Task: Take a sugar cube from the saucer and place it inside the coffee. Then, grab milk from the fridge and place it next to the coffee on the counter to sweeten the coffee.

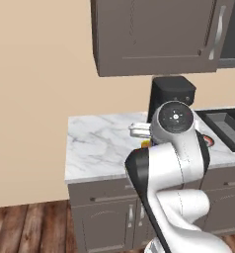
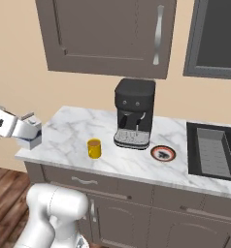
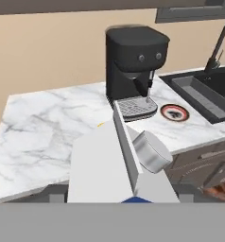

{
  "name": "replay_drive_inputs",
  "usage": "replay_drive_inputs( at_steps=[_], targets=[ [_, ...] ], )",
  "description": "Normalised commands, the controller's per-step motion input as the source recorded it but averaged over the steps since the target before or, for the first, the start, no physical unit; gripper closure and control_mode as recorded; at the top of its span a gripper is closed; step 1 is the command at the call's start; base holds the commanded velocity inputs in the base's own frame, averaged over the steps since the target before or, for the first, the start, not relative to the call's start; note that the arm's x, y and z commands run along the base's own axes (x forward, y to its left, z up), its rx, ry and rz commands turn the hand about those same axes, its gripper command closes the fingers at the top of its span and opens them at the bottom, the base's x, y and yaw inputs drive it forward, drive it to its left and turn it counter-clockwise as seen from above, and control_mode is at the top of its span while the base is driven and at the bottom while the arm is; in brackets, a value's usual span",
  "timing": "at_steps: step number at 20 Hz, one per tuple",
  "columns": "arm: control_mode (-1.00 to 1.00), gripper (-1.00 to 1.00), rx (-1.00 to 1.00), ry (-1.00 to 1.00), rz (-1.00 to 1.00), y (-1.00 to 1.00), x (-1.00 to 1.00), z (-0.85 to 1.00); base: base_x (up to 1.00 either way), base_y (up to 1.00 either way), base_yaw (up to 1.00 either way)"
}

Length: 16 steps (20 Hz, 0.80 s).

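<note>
Beige wall [image 2: 20, 72] backs the work area, with grey-brown upper cabinets [image 2: 103, 34] mounted above. The table [image 2: 69, 128] is a white marble slab with grey veins over grey-brown base cabinets [image 2: 117, 198] with silver handles. A dark sink [image 2: 214, 150] is set into the table at its right end.

The black coffee machine [image 2: 134, 114] stands at the back of the table, near the middle. The white arm [image 1: 174, 163] rises in the foreground of the left base view and covers most of the items behind it.

The hand [image 2: 30, 131] is positioned at the left end of the table in the right base view, above its front left corner. It is closed on the milk [image 2: 32, 141], a white carton with a blue lower band. In the hand view the milk [image 3: 105, 165] occupies the lower centre, with its gable ridge and a round grey cap [image 3: 151, 151] visible; the fingertips are hidden behind it.

The saucer [image 2: 163, 153] lies on the table just right of the coffee machine's drip tray, between the machine and the sink. Its contents are too small to identify.

The coffee [image 2: 93, 148], a yellow mug, stands upright near the front edge, left of the machine and right of the held milk, apart from both.
</note>
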Motion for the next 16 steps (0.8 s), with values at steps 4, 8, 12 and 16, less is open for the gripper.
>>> replay_drive_inputs(
  at_steps=[4, 8, 12, 16],
  targets=[
    [-1.00, 1.00, -0.01, 0.04, -0.30, 0.34, 0.49, -0.34, 0.00, 0.00, 0.00],
    [-1.00, 1.00, -0.11, 0.04, -0.20, 0.03, 0.71, -0.08, 0.00, 0.00, 0.00],
    [-1.00, 1.00, -0.07, 0.08, -0.12, 0.00, 0.66, -0.19, 0.00, 0.00, 0.00],
    [-1.00, 1.00, -0.05, 0.10, -0.08, 0.00, 0.54, -0.37, 0.00, 0.00, 0.00]
  ],
)
